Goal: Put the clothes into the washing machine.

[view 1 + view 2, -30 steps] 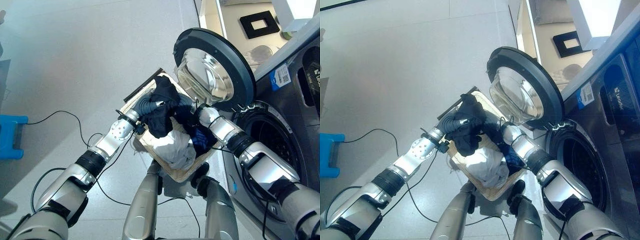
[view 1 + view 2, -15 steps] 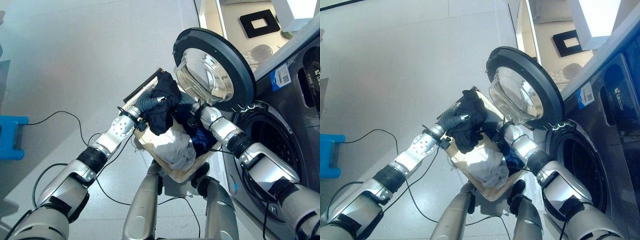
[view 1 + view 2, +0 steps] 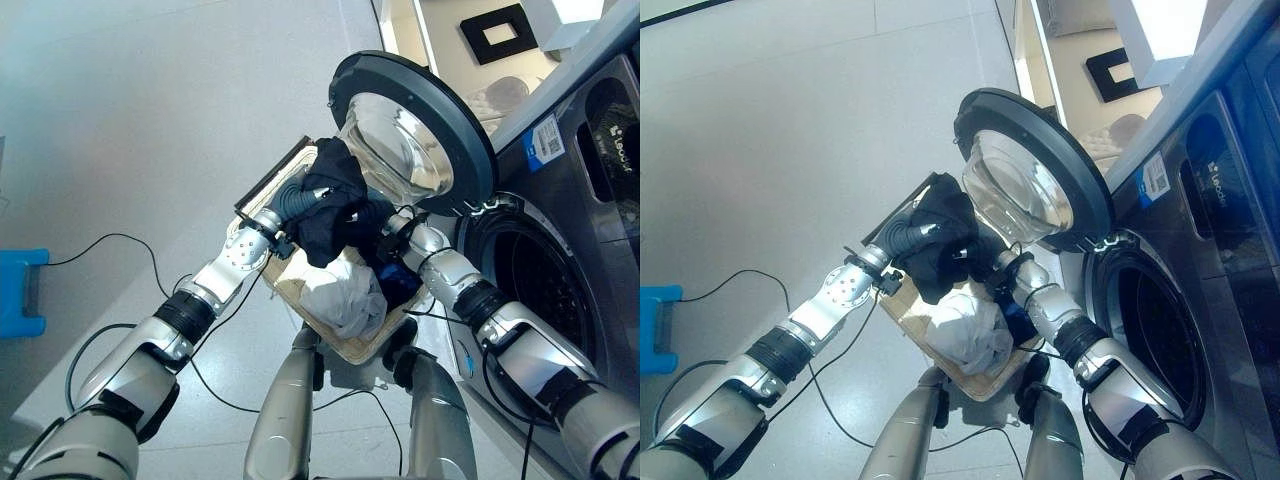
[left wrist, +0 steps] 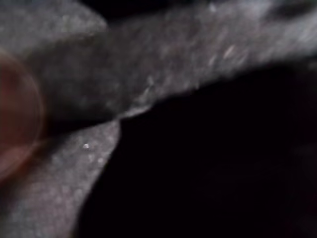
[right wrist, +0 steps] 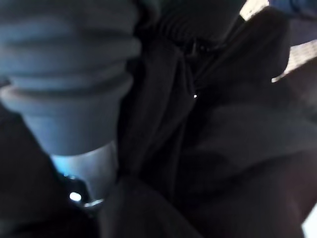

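Clothes sat mostly in the basket on the floor beside the washer, so the task looked barely begun. A white garment and a blue one lay inside the basket, untouched. Both hands were at a dark garment, which was bunched above the basket's far end, just below the open door. The left hand reached in from the basket's left side, with a silver finger showing against the dark cloth; how tightly its fingers closed I could not tell, since the fabric hid most of them. The right hand was buried in the same cloth from the other side, though one of its fingers showed. The drum stood open and, as far as could be seen, dark and without laundry. Left to do, by my reading: carry the dark garment past the door into the drum, then the white and blue ones.
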Motion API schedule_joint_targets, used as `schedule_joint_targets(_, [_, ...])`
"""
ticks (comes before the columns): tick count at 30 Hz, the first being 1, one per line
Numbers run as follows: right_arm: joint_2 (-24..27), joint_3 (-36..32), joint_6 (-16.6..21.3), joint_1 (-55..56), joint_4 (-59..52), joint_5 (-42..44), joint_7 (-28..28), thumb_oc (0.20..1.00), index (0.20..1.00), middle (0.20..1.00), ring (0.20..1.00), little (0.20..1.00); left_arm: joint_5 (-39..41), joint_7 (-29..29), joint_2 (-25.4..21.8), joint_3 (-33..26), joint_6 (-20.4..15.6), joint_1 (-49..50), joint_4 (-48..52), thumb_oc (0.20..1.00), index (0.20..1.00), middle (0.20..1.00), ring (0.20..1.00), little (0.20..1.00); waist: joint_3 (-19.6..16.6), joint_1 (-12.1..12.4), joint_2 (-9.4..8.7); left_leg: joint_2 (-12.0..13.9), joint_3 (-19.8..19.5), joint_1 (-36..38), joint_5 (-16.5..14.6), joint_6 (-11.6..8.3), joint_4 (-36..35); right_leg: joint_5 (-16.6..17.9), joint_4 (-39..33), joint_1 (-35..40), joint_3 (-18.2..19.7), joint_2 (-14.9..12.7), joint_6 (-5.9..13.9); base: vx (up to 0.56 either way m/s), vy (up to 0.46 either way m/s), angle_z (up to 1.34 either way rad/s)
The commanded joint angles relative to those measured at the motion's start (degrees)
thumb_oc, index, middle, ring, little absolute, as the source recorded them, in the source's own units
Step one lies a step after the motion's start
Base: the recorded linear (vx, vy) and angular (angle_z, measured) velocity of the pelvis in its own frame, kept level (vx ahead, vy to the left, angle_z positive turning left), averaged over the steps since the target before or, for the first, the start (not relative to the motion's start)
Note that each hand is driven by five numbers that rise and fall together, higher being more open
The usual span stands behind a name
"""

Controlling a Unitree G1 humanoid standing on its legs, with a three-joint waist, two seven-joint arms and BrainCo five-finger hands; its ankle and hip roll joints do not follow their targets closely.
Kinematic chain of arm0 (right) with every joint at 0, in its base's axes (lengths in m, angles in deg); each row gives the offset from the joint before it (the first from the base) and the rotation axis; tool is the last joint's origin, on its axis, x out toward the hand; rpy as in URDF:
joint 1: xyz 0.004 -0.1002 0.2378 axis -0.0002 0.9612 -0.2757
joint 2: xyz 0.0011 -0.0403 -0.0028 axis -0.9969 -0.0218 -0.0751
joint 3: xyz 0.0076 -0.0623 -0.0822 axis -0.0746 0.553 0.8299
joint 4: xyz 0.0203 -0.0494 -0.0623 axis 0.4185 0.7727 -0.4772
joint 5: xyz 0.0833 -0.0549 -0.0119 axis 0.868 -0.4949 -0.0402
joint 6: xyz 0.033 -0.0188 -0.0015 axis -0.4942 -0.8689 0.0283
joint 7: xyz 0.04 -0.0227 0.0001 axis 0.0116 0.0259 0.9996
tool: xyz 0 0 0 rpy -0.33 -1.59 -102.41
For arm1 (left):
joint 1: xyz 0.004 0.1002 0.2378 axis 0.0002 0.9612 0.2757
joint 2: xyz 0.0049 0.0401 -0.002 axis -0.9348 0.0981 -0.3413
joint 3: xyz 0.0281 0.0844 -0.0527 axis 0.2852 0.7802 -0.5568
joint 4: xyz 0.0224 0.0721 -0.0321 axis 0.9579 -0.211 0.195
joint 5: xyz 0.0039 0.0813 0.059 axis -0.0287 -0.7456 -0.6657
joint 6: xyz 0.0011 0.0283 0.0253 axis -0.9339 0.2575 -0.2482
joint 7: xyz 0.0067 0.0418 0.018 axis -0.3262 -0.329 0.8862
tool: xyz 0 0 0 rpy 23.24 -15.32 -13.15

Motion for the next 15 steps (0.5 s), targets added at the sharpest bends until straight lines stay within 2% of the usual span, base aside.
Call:
schedule_joint_targets(1, [-3.86, -4.50, 4.95, -3.54, -10.44, 4.07, 5.13, 1.000, 1.000, 1.000, 1.000, 1.000, 1.60, 0.26, 4.67, 0.57, -2.73, -2.19, 2.01, 0.200, 0.200, 0.200, 0.200, 0.200, -1.20, -0.23, 1.85, -5.60, 1.44, 0.42, -6.03, 0.99, 3.11, 4.83, -6.85, 2.48, 1.20, 3.37, 4.43, 0.00, 0.000, 0.00])
schedule_joint_targets(2, [-4.28, -4.26, 4.63, -3.53, -10.80, 3.85, 5.85, 1.000, 1.000, 1.000, 1.000, 1.000, 1.40, 0.33, 4.86, 0.68, -2.85, -2.13, 1.81, 0.200, 0.200, 0.200, 0.200, 0.200, -1.20, -0.28, 1.81, -5.58, 1.43, 0.31, -6.01, 0.98, 3.16, 4.89, -6.92, 2.41, 1.33, 3.43, 4.44, 0.00, 0.000, 0.00])
schedule_joint_targets(3, [-4.75, -3.85, 4.22, -3.63, -11.28, 3.52, 6.00, 0.878, 0.878, 0.878, 0.878, 0.878, 1.36, 0.49, 5.01, 0.90, -2.90, -2.28, 1.64, 0.200, 0.200, 0.200, 0.200, 0.200, -1.20, -0.33, 1.81, -5.53, 1.50, 0.31, -5.95, 0.97, 3.01, 4.98, -7.22, 2.46, 1.37, 3.46, 4.44, 0.00, 0.000, 0.00])
schedule_joint_targets(5, [-4.93, -3.44, 3.99, -3.90, -11.19, 3.57, 6.50, 0.598, 0.598, 0.598, 0.598, 0.598, 1.30, 0.70, 5.20, 1.13, -3.14, -2.37, 1.29, 0.200, 0.200, 0.200, 0.200, 0.200, -1.20, -0.37, 1.78, -5.51, 1.52, 0.41, -5.88, 0.95, 2.81, 5.08, -7.56, 2.59, 1.43, 3.56, 4.45, 0.00, -0.001, -0.02])
schedule_joint_targets(6, [-5.00, -3.32, 3.89, -4.03, -11.14, 3.65, 6.82, 0.260, 0.260, 0.260, 0.260, 0.260, 1.24, 0.78, 5.22, 1.17, -3.19, -2.39, 1.25, 0.200, 0.200, 0.200, 0.200, 0.200, -1.20, -0.38, 1.78, -5.51, 1.53, 0.45, -5.88, 0.95, 2.76, 5.11, -7.67, 2.64, 1.48, 3.60, 4.44, -0.01, 0.001, -0.04])
schedule_joint_targets(7, [-5.13, -3.10, 3.82, -4.29, -10.85, 4.19, 7.65, 0.200, 0.200, 0.200, 0.200, 0.200, 1.18, 0.73, 5.32, 1.17, -3.55, -2.43, 0.86, 0.200, 0.200, 0.200, 0.200, 0.200, -1.20, -0.39, 1.78, -5.49, 1.55, 0.54, -5.82, 0.90, 2.65, 5.17, -7.84, 2.74, 1.53, 3.66, 4.44, 0.00, 0.000, 0.00])
schedule_joint_targets(15, [-5.57, -1.97, 2.86, -5.00, -9.61, 3.91, 8.74, 0.200, 0.200, 0.200, 0.200, 0.200, 0.81, 1.38, 5.26, 1.70, -3.20, -3.54, 0.59, 0.200, 0.200, 0.200, 0.200, 0.200, -1.20, -0.40, 1.66, -5.36, 1.72, 0.75, -5.60, 0.78, 2.31, 5.35, -8.43, 3.15, 1.38, 3.79, 4.41, -0.01, -0.004, -0.03])
